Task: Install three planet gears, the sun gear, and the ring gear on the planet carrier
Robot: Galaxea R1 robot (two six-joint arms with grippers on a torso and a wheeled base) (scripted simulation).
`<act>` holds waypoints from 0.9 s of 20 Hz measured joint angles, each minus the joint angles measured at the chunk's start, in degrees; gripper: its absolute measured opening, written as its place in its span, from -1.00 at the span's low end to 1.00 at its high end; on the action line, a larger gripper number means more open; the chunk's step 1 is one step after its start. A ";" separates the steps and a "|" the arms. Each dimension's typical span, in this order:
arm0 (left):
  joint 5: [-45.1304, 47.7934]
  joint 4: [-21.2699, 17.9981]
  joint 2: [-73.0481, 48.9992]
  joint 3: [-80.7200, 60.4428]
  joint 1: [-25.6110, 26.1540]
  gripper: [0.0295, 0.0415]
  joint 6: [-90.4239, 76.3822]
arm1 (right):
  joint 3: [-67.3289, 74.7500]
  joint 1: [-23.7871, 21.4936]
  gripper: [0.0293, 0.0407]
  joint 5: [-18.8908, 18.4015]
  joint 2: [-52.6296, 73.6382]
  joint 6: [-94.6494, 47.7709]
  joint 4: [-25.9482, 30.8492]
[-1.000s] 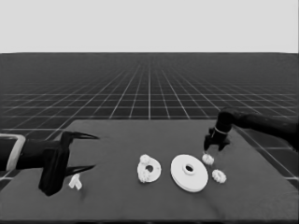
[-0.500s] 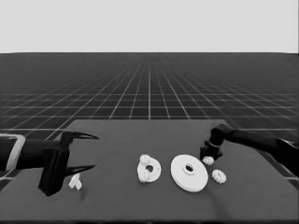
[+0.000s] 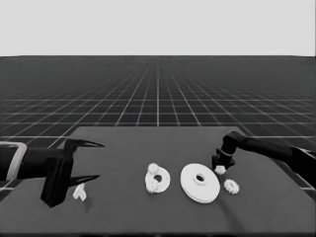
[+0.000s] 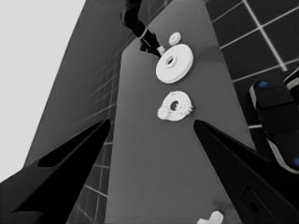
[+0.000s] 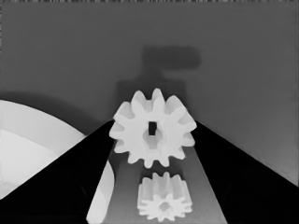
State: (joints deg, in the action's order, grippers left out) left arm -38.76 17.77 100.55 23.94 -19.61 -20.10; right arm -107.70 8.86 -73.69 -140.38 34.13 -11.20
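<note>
head view, sweeping from the left: the left gripper [image 3: 91,160] hangs parked over the table's [image 3: 123,212] left end, its fingers spread wide with nothing between them, and the thin white piece [image 3: 79,193] lies on the table just beneath, not gripped. near the middle sits the smaller round part [image 3: 157,178], flat with a round centre hole, and two toothed gears sit on it, one at its far rim, one at its near rim. just to its right lies the larger round part [image 3: 200,182], thick, with a raised hub and a small hole, close to the smaller one, but i can't tell if they touch. beside its far right rim the right gripper [image 3: 220,168] is down at the table, fingers set either side of a small white gear [image 3: 220,170]. the right wrist view shows that gear [image 5: 153,129] between the fingertips, crisp teeth and a squarish middle hole; whether it's clear of the table i can't tell. another gear [image 3: 231,186] lies flat on the table just past the larger part's right rim.
</note>
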 joint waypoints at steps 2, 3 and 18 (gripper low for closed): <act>0.00 0.00 0.00 0.00 0.00 0.49 0.00 | 0.00 0.00 -0.67 0.00 0.00 0.00 0.00; 0.00 0.00 0.00 0.00 0.00 0.49 0.00 | 5.45 -3.36 -0.66 -3.80 2.58 2.21 1.52; 0.00 0.00 0.00 0.00 0.00 0.49 0.00 | 20.33 -9.33 -0.67 -14.07 -24.69 43.65 0.82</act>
State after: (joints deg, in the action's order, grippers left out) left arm -38.76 17.77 100.55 23.94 -19.61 -20.10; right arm -87.37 -0.47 -87.77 -165.08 77.78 -10.38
